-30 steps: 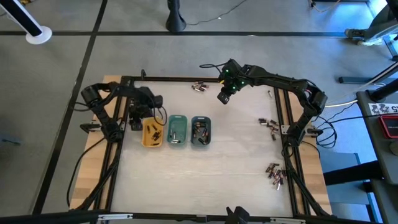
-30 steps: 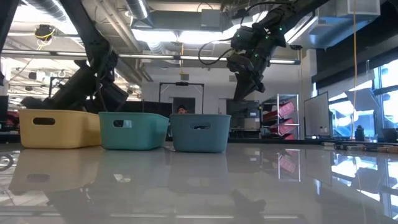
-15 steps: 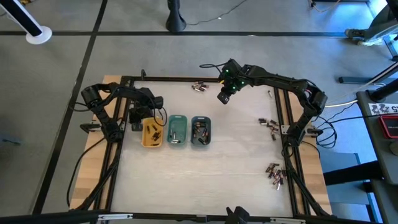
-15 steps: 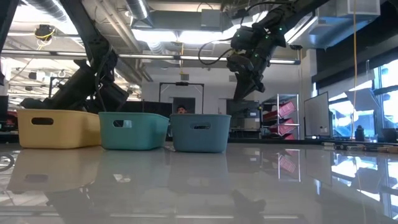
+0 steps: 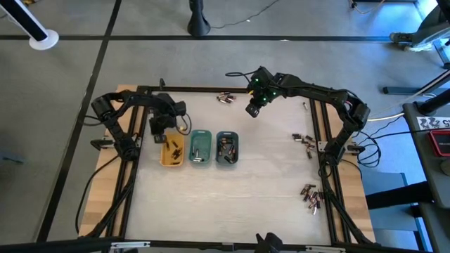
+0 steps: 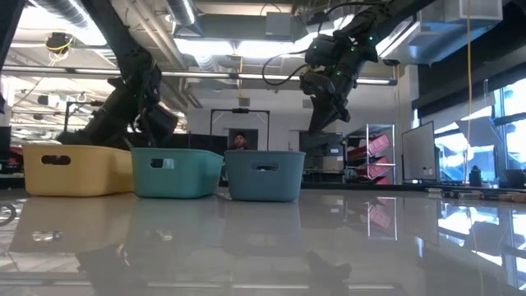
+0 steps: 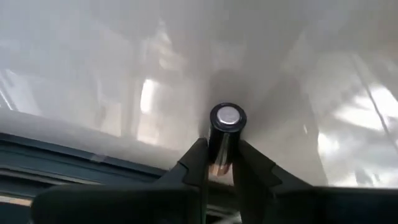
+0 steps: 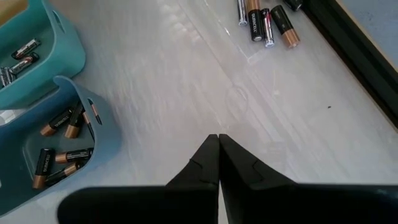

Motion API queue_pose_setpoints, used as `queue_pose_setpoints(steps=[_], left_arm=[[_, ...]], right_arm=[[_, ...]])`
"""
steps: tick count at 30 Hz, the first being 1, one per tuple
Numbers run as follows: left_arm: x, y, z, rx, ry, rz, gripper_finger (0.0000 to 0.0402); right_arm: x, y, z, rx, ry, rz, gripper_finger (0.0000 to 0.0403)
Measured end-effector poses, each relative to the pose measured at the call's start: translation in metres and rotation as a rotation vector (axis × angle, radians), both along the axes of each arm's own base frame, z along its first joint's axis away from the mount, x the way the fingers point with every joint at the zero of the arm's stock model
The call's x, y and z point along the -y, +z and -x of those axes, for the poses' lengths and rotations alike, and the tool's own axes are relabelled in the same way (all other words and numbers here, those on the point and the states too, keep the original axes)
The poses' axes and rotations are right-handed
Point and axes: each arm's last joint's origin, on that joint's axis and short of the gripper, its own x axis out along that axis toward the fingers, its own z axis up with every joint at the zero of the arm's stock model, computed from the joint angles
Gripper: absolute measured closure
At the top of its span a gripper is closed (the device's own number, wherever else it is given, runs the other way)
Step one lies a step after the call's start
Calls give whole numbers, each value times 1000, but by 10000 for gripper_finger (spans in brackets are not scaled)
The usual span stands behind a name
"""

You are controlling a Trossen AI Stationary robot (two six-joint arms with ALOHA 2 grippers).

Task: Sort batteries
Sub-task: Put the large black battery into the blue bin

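Left gripper [image 7: 221,163] clamping dark battery [image 7: 225,127] end-on, hovering beside yellow tray [image 5: 171,151], left of centre, high view. Right gripper [image 8: 218,155] pinching shut, empty, hanging upper centre. Loose batteries [image 5: 304,140] lying right side.

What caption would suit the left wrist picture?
Left gripper shut on a single dark battery, seen end-on above the pale table.

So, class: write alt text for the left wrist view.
The left gripper pinches a dark battery between its fingers, its silvery end cap facing the camera. Behind it lies the glossy white table.
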Motion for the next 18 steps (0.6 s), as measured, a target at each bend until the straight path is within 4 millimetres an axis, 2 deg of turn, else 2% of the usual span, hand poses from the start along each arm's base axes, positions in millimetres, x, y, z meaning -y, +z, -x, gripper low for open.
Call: queue_pose_setpoints(steps=[12, 18], left_arm=[[-18, 60, -1, 225, 56, -227, 361], [-24, 78, -19, 457, 111, -219, 355]], right_arm=[[0, 0, 0, 0, -3, -2, 400], [0, 0, 0, -8, -24, 4, 400]])
